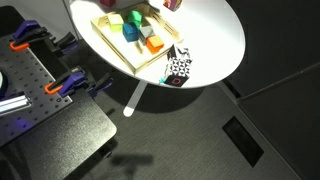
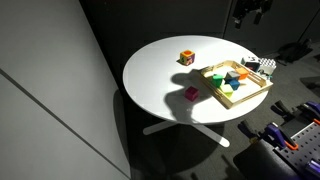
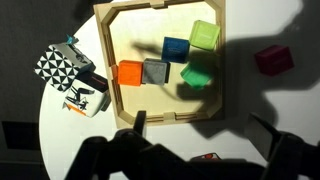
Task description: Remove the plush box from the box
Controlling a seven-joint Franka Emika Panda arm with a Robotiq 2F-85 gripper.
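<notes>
The plush box (image 2: 186, 58), a small orange-red and yellow cube, sits on the white round table outside the box, to its far side. In the wrist view only a red sliver of it (image 3: 207, 157) shows at the bottom edge behind my fingers. The box (image 2: 245, 98) is a shallow pale wood tray; its rim also shows in the wrist view (image 3: 170, 118) and in an exterior view (image 1: 115, 50). It holds orange, grey, blue and green blocks. My gripper (image 3: 205, 128) is open and empty, high above the table (image 2: 250, 12).
A magenta block (image 3: 272, 60) lies on the table to one side of the tray. A black-and-white patterned cube (image 3: 58, 65) lies beside the tray near the table edge (image 1: 178, 68). Clamps and a dark bench stand beyond the table.
</notes>
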